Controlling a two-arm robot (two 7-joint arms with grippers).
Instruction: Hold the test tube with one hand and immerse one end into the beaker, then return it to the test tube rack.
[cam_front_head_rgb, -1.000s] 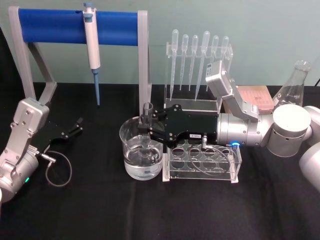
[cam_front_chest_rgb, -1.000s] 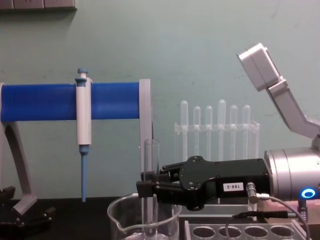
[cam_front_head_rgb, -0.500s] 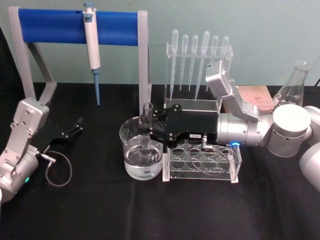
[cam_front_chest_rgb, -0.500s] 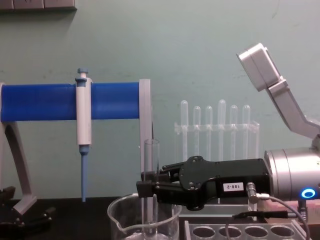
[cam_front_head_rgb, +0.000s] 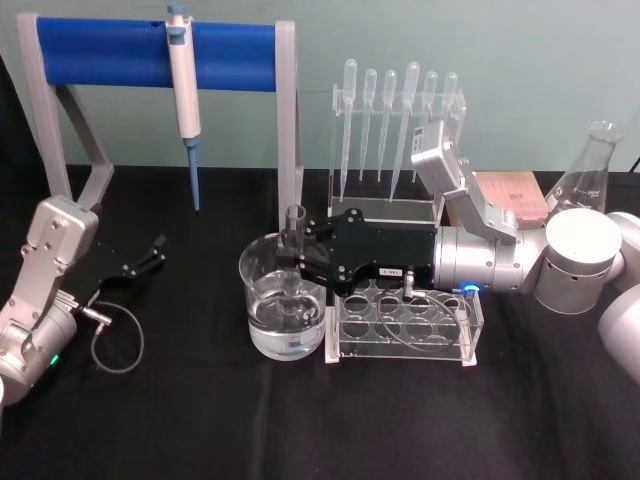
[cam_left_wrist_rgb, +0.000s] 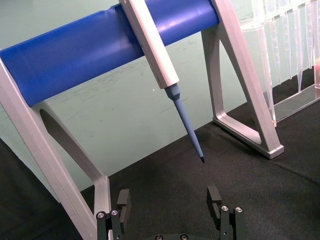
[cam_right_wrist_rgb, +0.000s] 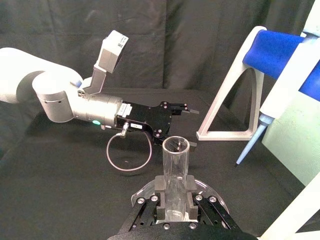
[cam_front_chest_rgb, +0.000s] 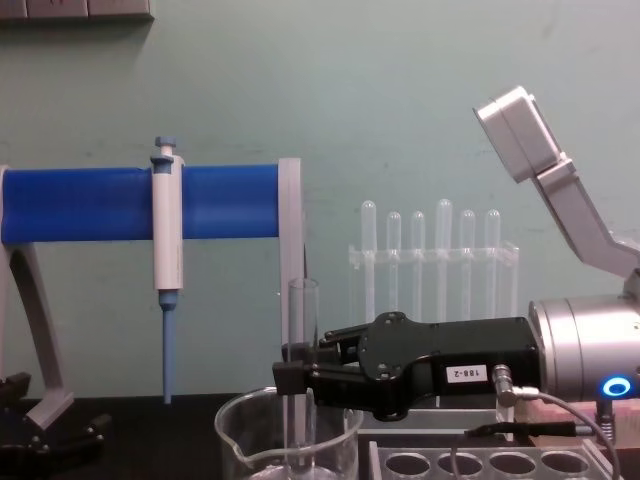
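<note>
Across the black table (cam_front_head_rgb: 200, 420), the biggest item is the grey stand with a blue crossbar (cam_front_head_rgb: 110, 52) at the back left, and a blue-and-white pipettor (cam_front_head_rgb: 183, 90) hangs from it. From the right, the silver arm reaches in level over the clear test tube rack (cam_front_head_rgb: 400, 345), ending in the right gripper (cam_front_head_rgb: 292, 262). Its black fingers are clenched around the test tube (cam_front_head_rgb: 295, 225). At the left edge the left gripper (cam_front_head_rgb: 155, 252) rests low over the table near the stand, well apart from the glassware; in the left wrist view its fingers (cam_left_wrist_rgb: 215, 197) are spread with nothing between them. A clear rack of thin pipettes (cam_front_head_rgb: 395, 130) stands behind the right arm. The beaker (cam_front_head_rgb: 262, 320), partly filled with clear liquid, sits touching the left end of the test tube rack. The test tube stands upright with its rim above the fingers and its lower end down inside the beaker; whether its tip is under the liquid is unclear.
</note>
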